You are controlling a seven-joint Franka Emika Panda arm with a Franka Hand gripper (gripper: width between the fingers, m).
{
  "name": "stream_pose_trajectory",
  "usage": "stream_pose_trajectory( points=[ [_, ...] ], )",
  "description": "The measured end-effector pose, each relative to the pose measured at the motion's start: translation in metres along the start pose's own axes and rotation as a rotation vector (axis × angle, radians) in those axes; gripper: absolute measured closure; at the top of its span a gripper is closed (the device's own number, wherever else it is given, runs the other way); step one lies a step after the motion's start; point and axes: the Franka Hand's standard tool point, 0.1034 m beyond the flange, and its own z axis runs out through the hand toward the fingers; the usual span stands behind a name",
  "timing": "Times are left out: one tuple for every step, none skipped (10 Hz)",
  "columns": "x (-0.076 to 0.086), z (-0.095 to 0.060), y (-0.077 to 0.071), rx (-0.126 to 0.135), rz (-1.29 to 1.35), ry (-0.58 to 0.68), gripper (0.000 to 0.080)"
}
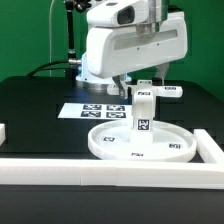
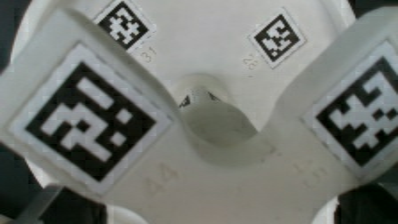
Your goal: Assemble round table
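The large rimmed disc top [image 1: 108, 148] lies flat on the black table. The short cylindrical leg [image 1: 143, 120] stands upright in its middle, with a marker on its side. The flat cross-shaped base [image 1: 168, 91] sits level on top of the leg. My gripper [image 1: 140, 88] comes down from above onto the base. In the wrist view the base [image 2: 222, 175] fills the picture, two marker-tagged arms spreading from a round hub [image 2: 217, 125]. My fingers are hidden there; the base fills the space between them, so the gripper looks shut on it.
The marker board [image 1: 98, 110] lies flat behind the disc at the exterior view's left. Long white border bars run along the front [image 1: 100, 170], the right [image 1: 210, 146] and the left edge [image 1: 3, 131]. The robot's body [image 1: 130, 45] looms above.
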Motion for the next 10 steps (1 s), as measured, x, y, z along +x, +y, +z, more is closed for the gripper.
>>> stream_pose_trajectory(
  points=[
    [-0.0001, 0.0006, -0.0003, 0.0, -0.001, -0.001, 0.0151],
    [0.0, 0.0002, -0.0001, 0.0, -0.001, 0.0, 0.0201],
    [-0.0003, -0.0001, 0.0006, -0.001, -0.001, 0.0, 0.0201],
    [-0.0008, -0.0001, 0.0013, -0.001, 0.001, 0.0, 0.0352],
    [-0.0008, 0.0, 0.0013, -0.001, 0.001, 0.0, 0.0352],
    [-0.0008, -0.0001, 0.0014, -0.001, 0.001, 0.0, 0.0351],
    [-0.0008, -0.0001, 0.0013, 0.0, 0.002, 0.0, 0.0351],
    [-0.0008, 0.0, 0.0013, 0.0, 0.034, 0.0, 0.0351],
    [-0.0008, 0.0, 0.0013, 0.0, 0.035, 0.0, 0.0351],
    [-0.0008, 0.0001, 0.0016, 0.003, 0.084, 0.003, 0.0351]
  ],
)
